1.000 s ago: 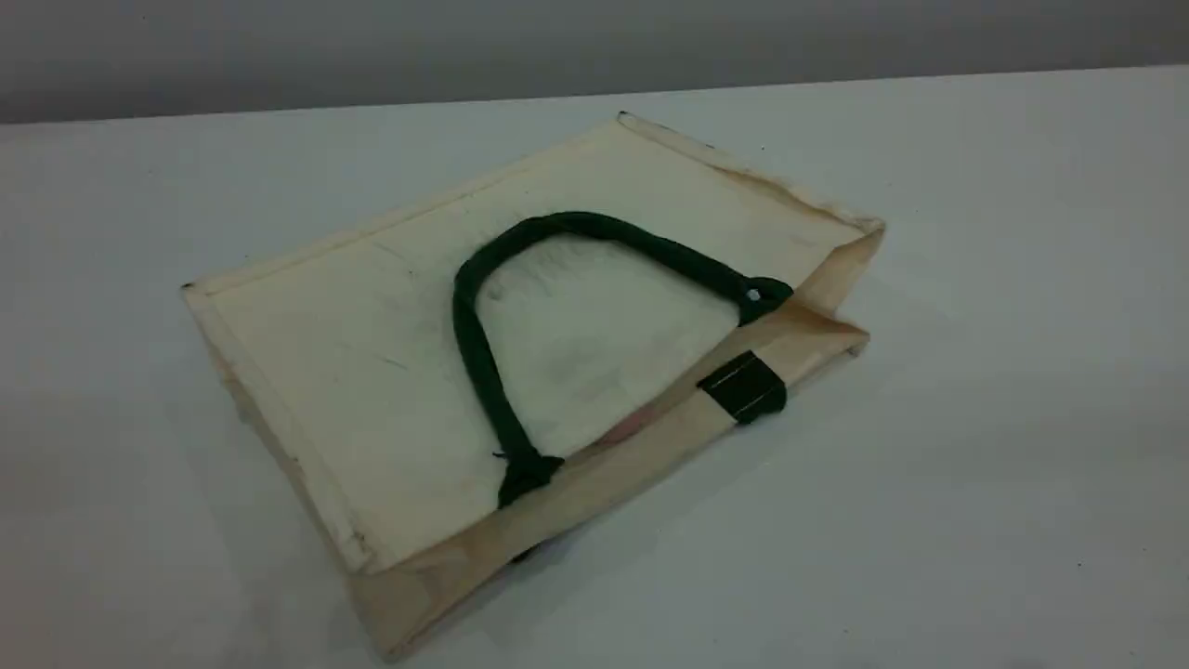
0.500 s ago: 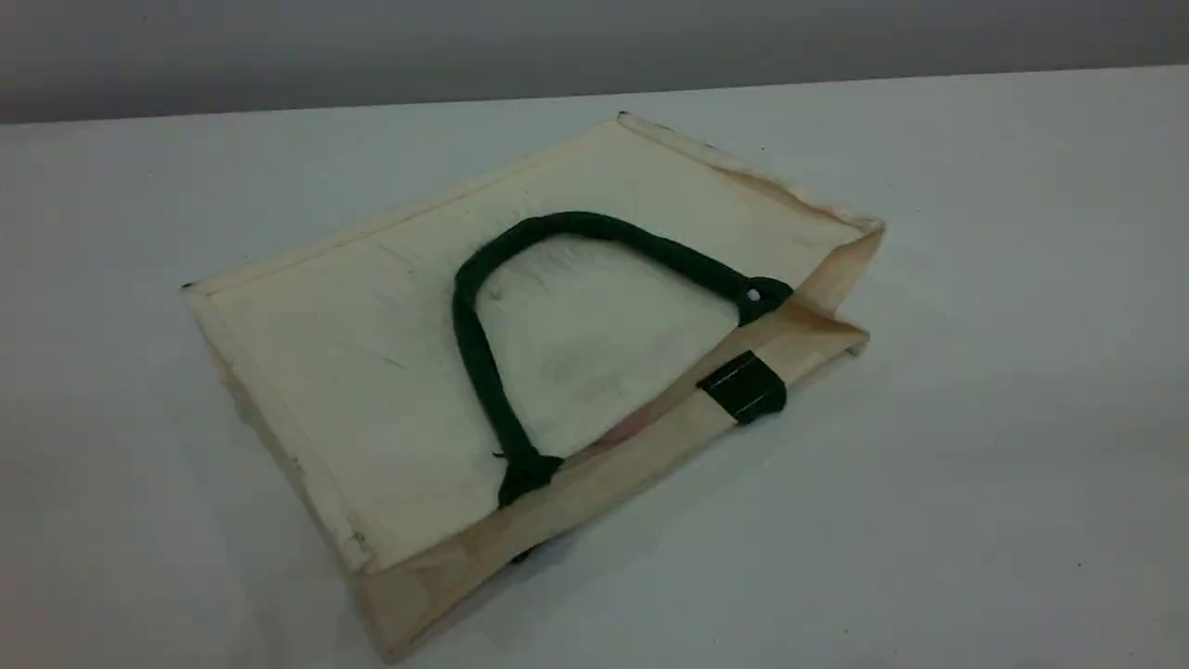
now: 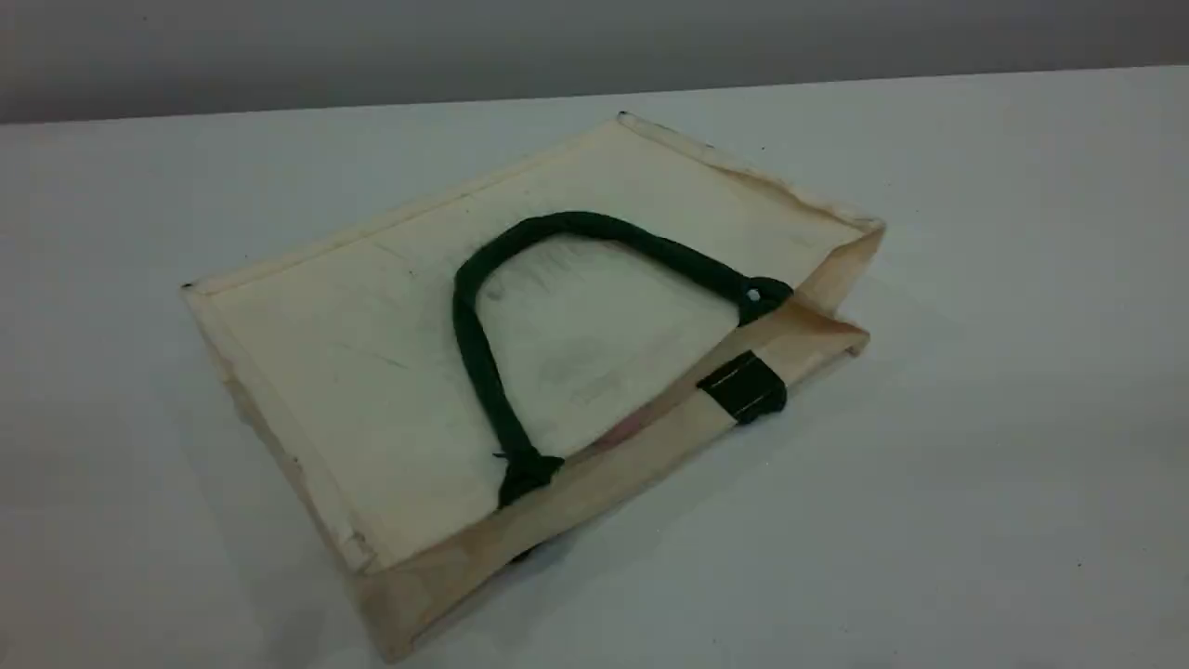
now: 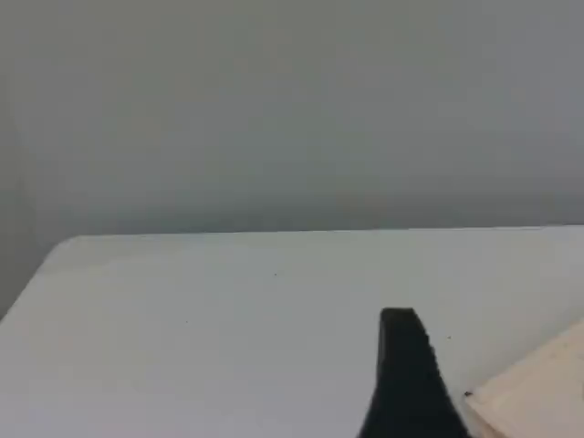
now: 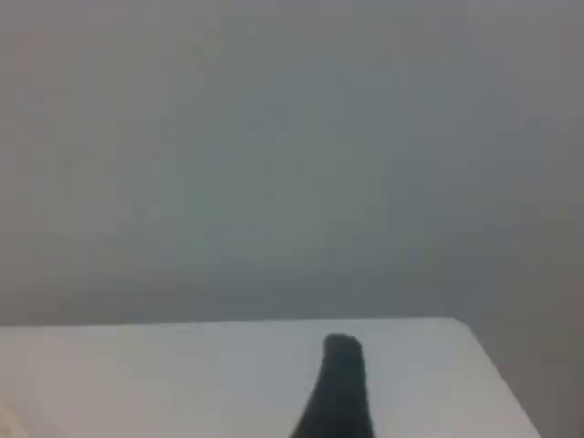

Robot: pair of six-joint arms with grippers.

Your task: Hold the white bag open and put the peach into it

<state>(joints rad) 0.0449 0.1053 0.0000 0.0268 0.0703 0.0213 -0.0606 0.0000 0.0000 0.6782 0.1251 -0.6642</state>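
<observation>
The white bag (image 3: 390, 353) lies flat on the table, with its mouth toward the lower right. One dark green rope handle (image 3: 483, 372) rests looped on its upper panel, and a green patch (image 3: 743, 386) sits on the rim. At the mouth a faint pink patch (image 3: 632, 427) shows just under the upper panel; the peach is otherwise hidden. Neither arm appears in the scene view. The left wrist view shows one black fingertip (image 4: 403, 338) above the table beside a corner of the bag (image 4: 538, 392), with nothing at it. In the right wrist view the fingertip (image 5: 342, 360) is also bare.
The pale table (image 3: 975, 465) surrounds the bag on all sides. Its far edge (image 3: 836, 82) meets a grey wall. A table corner (image 4: 68, 246) shows in the left wrist view, and another corner (image 5: 465, 327) in the right wrist view.
</observation>
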